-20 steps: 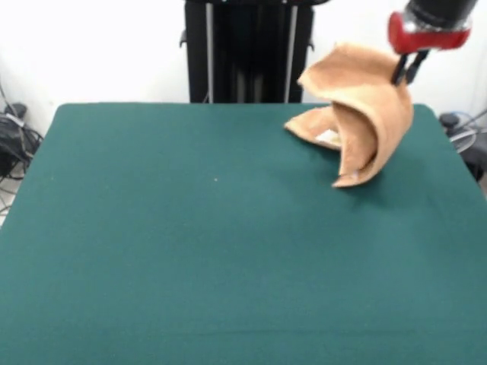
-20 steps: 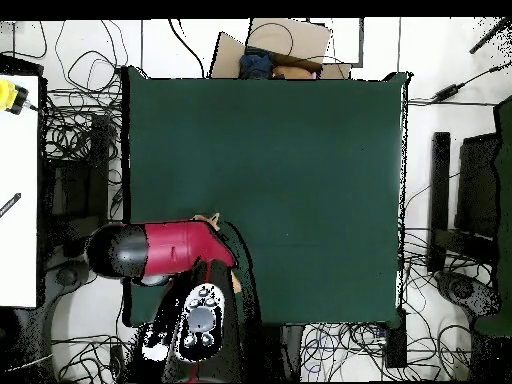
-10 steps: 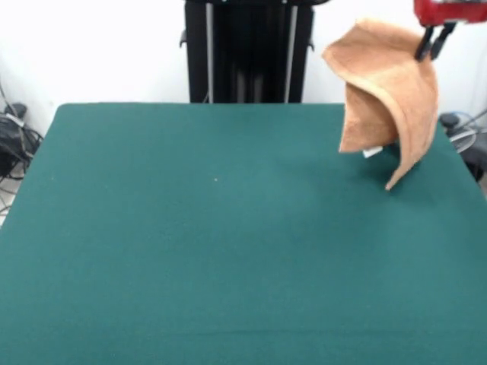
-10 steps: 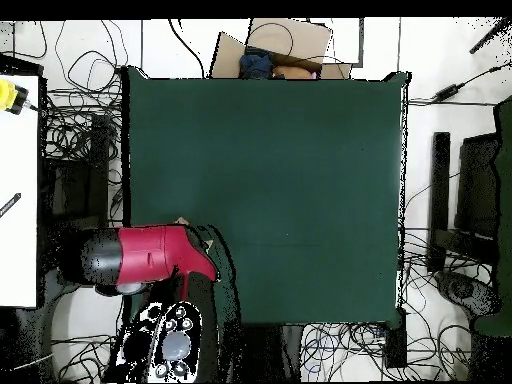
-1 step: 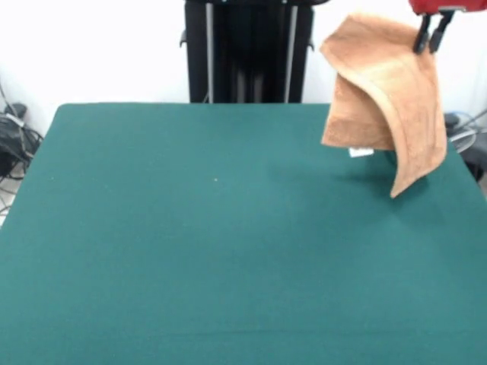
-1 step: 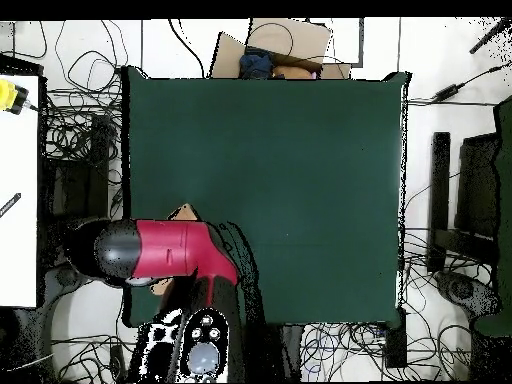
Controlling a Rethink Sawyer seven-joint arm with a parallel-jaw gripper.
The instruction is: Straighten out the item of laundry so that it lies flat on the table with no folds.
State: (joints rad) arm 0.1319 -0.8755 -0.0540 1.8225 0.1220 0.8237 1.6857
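towel [image 5: 388,91] hangs folded from pinching gripper [image 5: 426,38] above table [image 5: 190,228].

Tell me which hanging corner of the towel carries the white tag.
The shorter inner flap of the towel, toward the table's middle: the tag sits at its bottom edge. The longer outer point, under the hand, shows none.

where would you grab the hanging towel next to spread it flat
The towel hangs clear of the table, pinched at its top by the gripper. I'd likely take the lowest free corner, coming from below on the open table side: it dangles unobstructed, opposite the held edge.
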